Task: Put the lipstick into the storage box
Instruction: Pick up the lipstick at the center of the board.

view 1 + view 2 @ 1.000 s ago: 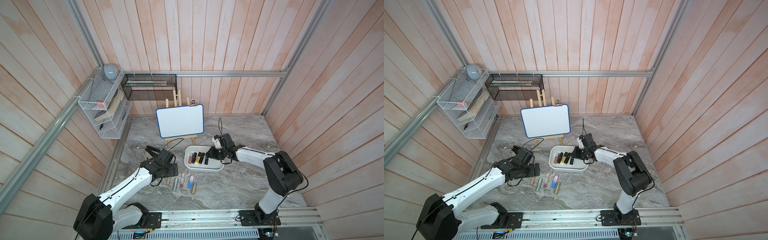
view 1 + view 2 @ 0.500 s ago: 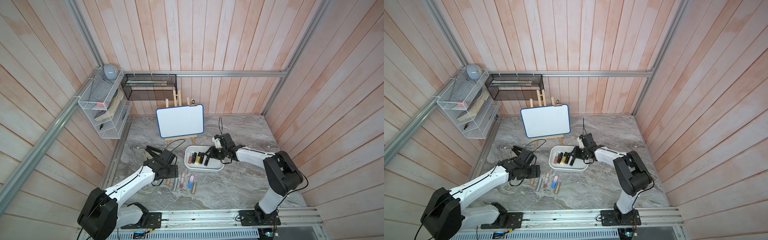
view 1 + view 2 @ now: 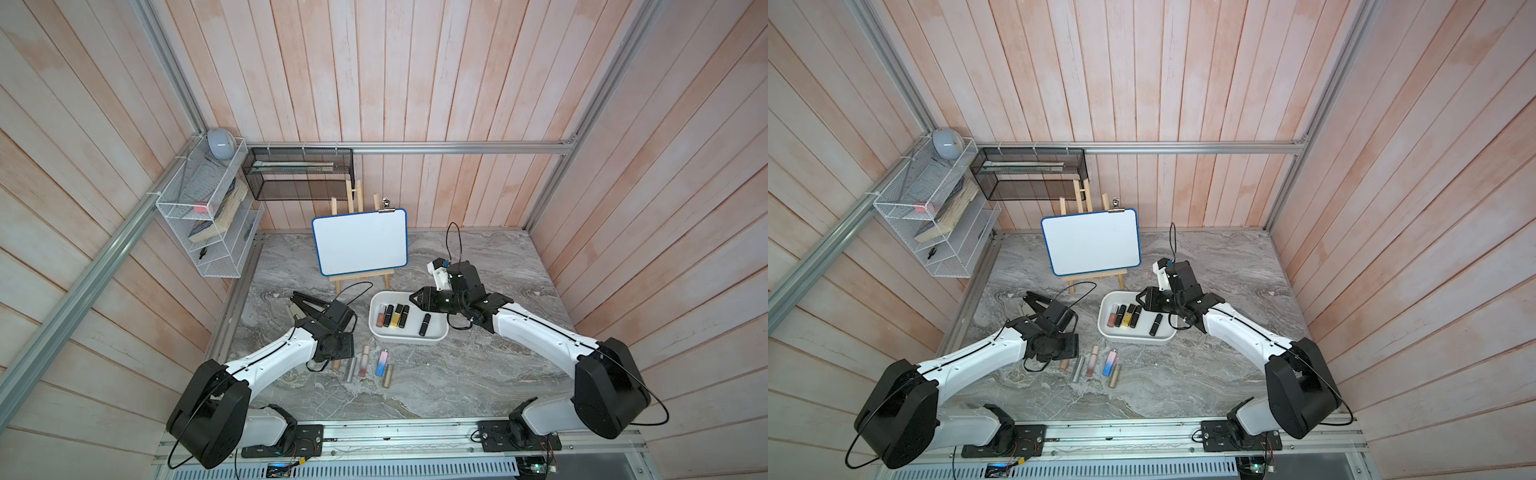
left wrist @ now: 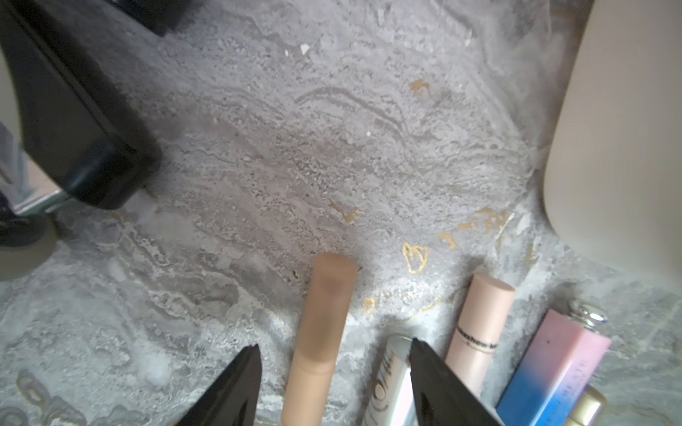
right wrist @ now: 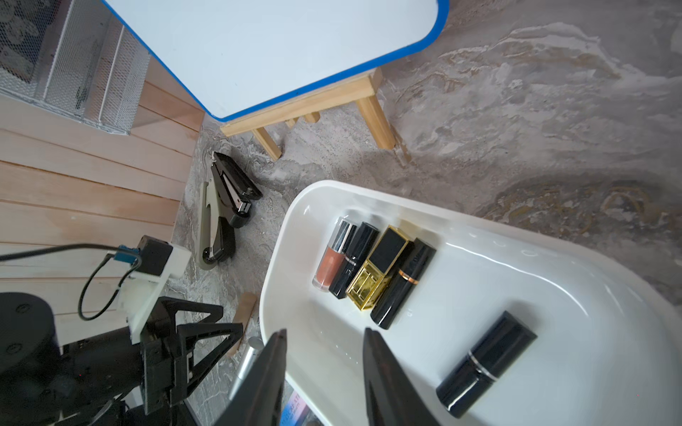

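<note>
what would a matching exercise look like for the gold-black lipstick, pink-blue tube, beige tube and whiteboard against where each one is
Things:
1. gold-black lipstick
2. pink-blue tube
3. beige tube
4. whiteboard

Places:
a. on the easel
b. on the table, no end effector around it
c. in the storage box
d. on the table, between the tips of the open left end effector

Pairs: 1-c, 2-b, 3-d, 4-a

Glossy white plastic storage box [image 5: 498,280], matt marbled tabletop [image 4: 295,147], wooden easel [image 5: 313,101].
</note>
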Available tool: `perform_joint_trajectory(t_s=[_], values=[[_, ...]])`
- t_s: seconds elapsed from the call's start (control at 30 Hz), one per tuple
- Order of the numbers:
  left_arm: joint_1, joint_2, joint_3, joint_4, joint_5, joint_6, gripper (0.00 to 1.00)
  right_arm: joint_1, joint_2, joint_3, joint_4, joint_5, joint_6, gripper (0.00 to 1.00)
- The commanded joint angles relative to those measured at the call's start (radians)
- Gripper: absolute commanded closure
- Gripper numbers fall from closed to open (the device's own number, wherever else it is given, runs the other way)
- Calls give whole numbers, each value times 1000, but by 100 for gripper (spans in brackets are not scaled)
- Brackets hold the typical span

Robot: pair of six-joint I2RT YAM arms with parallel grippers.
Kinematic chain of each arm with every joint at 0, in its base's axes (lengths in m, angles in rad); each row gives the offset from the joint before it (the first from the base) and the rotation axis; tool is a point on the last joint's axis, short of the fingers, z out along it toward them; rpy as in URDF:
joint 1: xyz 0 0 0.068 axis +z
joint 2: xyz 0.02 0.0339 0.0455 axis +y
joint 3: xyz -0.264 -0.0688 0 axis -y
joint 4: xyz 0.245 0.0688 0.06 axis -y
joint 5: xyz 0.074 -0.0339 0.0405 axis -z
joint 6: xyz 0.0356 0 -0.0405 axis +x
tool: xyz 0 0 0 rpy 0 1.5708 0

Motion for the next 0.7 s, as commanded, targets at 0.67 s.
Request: perform_joint_trajectory(t_s=[0.67], values=[[3,145,10,31,-22,24,47,47,-57,-52,-39,33,8,61]])
